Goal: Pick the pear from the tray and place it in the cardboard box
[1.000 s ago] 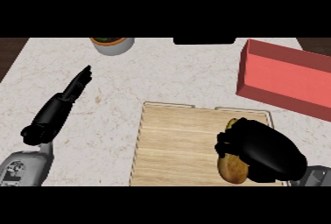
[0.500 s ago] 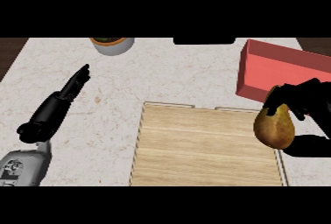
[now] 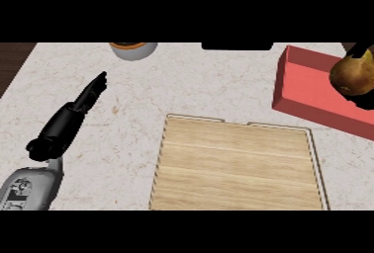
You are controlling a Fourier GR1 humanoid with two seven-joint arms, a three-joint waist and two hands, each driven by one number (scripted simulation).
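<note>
Pear [image 3: 352,75] is up in my right hand [image 3: 363,100], way over at the right edge of the view, hanging above the red box [image 3: 306,94]. Only bits of that hand show: dark fingers [image 3: 360,48] at the pear's top and more black under it, so it's curled round the pear w/ most of the hand cut off by the frame. Pear sits stem end up, brown-gold skin, over the box's inner floor near the right side.

Box is open-topped, red walls, set at a slant on the counter [image 3: 190,84], just beyond the tray's far right corner.

Tray [image 3: 237,165] is light wood w/ a thin raised rim, lying flat in the centre-right of the counter, nothing on it.

My left hand [image 3: 91,94] is resting on the left side of the counter, fingers straight and together, pointing up-right, holding nothing. Grey forearm [image 3: 29,188] comes in from the lower left corner.

Far edge: a grey pot [image 3: 133,50] w/ something orange-brown in it, partly cut off. A dark object [image 3: 237,46] next along the far edge, can't tell what it is.
</note>
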